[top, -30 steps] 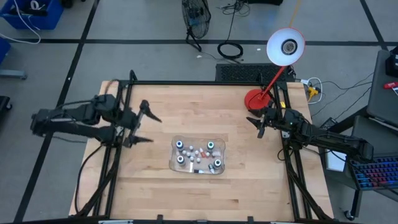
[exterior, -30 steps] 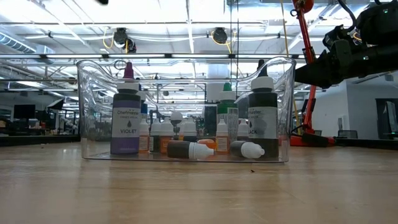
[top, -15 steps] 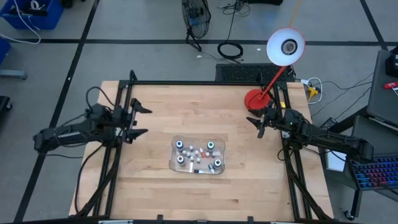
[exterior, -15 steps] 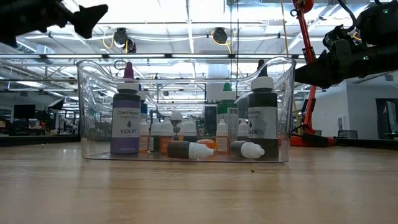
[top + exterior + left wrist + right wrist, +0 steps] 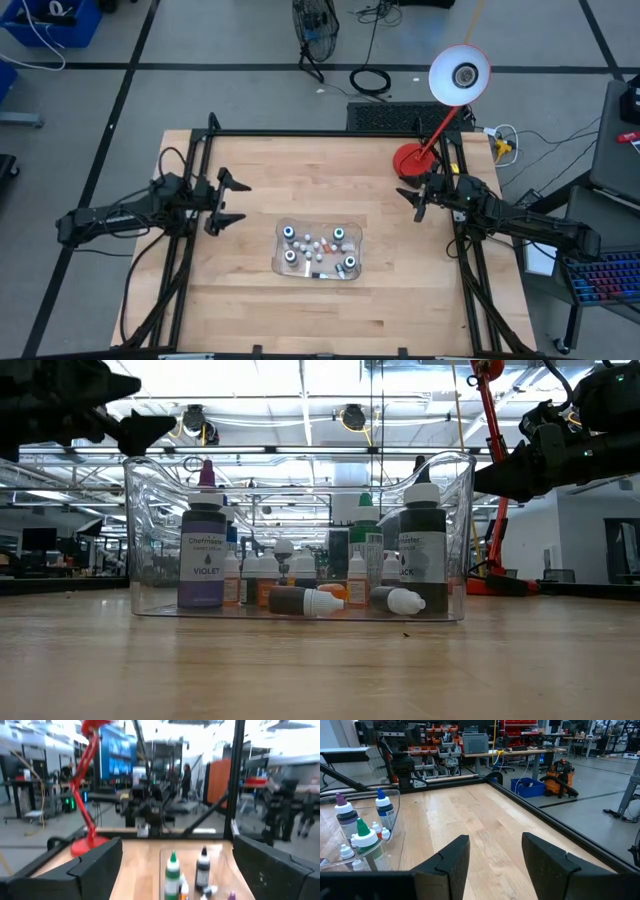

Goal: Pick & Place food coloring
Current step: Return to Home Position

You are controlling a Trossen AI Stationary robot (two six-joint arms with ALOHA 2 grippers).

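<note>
A clear plastic tray (image 5: 318, 250) stands on the wooden table near its middle and holds the food coloring: several tiny whitish bottles (image 5: 300, 598) and larger dark bottles, one labelled violet (image 5: 203, 555) and one black (image 5: 423, 550). Several small bottles lie on their sides on the tray floor. My left gripper (image 5: 226, 203) is open, above the table to the left of the tray, pointing toward it. My right gripper (image 5: 413, 201) is open near the table's right edge, by the red lamp base. In the left wrist view the bottles (image 5: 172, 872) stand ahead between the fingers.
A red desk lamp (image 5: 412, 158) with a white shade (image 5: 459, 74) stands at the table's far right corner. A black frame (image 5: 320, 133) runs round the table's edges. Bare wood lies in front of and behind the tray.
My left gripper first drew back toward the table's left and far side, then came right again toward the tray and dropped lower; it stays open. My right arm has kept still. The tray and bottles have not moved.
</note>
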